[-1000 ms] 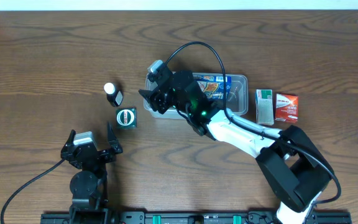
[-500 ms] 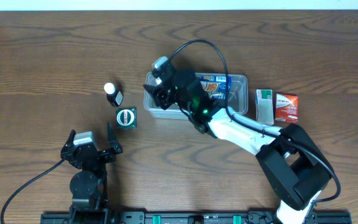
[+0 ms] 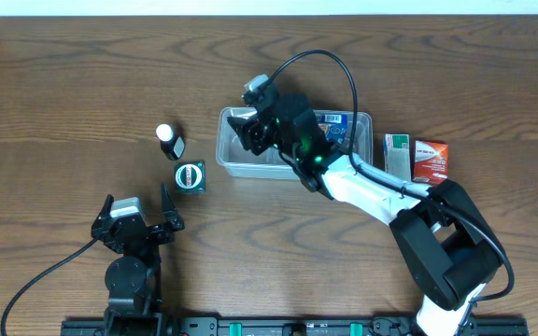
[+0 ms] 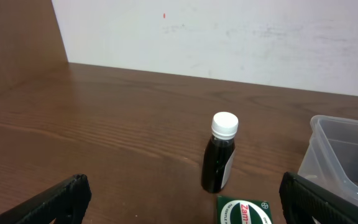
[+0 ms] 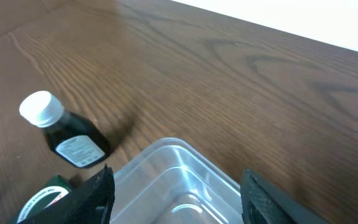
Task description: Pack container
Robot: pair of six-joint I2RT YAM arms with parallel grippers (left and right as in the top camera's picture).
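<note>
Container (image 3: 241, 164) mid-tabletop; my right gripper (image 3: 252, 132) over its left end, jaws apart, empty. My left gripper (image 3: 138, 221) near front edge, jaws wide, empty.

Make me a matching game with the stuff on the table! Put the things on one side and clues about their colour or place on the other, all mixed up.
Things:
1. bottle
2. container
3. red box
4. dark green box

Clues:
A. see-through, the biggest of all
B. right beside the green-and-white box
C. dark, with a white cap
D. round label on top, close to the bottle

Pairs: 1-C, 2-A, 3-B, 4-D
</note>
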